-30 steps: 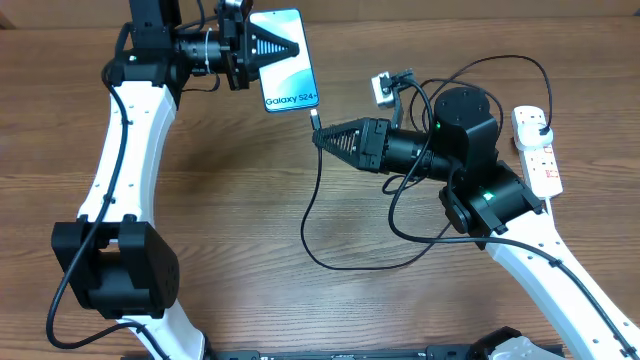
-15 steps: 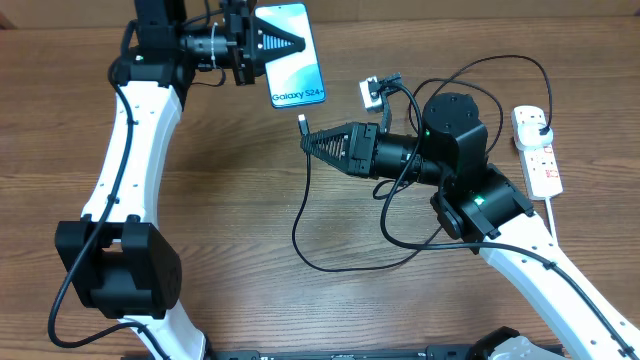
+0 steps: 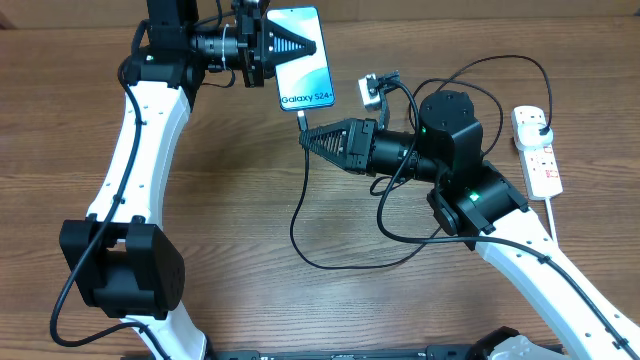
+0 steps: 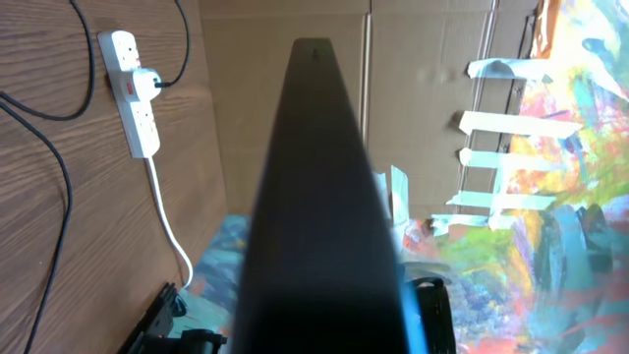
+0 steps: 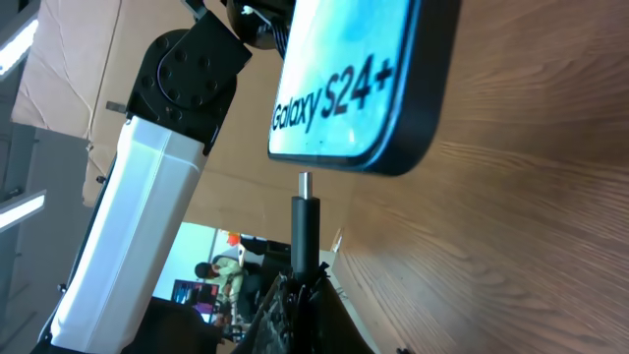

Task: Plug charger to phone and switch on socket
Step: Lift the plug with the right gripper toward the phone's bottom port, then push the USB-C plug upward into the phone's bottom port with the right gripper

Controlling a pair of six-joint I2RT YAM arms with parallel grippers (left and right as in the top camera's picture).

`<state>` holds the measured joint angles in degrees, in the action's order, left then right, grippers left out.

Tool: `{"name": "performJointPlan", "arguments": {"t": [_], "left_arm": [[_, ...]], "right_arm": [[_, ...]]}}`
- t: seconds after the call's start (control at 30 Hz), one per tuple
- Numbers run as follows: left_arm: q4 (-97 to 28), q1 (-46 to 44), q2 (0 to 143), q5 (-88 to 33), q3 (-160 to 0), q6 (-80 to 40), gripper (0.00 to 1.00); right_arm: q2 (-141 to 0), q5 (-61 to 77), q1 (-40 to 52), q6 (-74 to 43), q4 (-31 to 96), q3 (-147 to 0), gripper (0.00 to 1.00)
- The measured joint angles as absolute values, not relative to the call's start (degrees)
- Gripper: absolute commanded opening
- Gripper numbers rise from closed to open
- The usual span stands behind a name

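My left gripper (image 3: 296, 46) is shut on the phone (image 3: 303, 58) and holds it above the table's far middle, its light blue "Galaxy S24+" screen facing up. The phone's dark edge (image 4: 319, 197) fills the left wrist view. My right gripper (image 3: 305, 139) is shut on the charger's connector tip (image 3: 302, 118), which points at the phone's bottom edge (image 5: 364, 88) with a small gap between them. The connector (image 5: 305, 221) stands just below the phone in the right wrist view. The black cable (image 3: 300, 215) loops over the table. The white socket (image 3: 537, 150) lies at the right with the white plug (image 3: 541, 120) in it.
A small wrist camera (image 3: 372, 92) on the right arm sits beside the phone. The socket's thick white cord (image 3: 558, 222) runs toward the front right. The socket also shows in the left wrist view (image 4: 133, 93). Cardboard and a colourful cloth lie beyond the table.
My left gripper has carried the phone to the right. My right gripper has moved slightly left with the connector, so the tip now sits close under the phone's bottom edge.
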<state>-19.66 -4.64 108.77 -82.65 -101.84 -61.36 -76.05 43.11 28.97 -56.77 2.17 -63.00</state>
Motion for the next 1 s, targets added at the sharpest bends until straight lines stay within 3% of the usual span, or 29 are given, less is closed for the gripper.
{"name": "performJointPlan", "arguments": {"t": [1.0], "left_arm": [[-18.00, -4.03, 108.79, -78.89, -101.84, -61.41, 0.04]], "right_arm": [[-76.05, 41.52, 26.98, -58.28, 2.17, -63.00, 0.04]]}}
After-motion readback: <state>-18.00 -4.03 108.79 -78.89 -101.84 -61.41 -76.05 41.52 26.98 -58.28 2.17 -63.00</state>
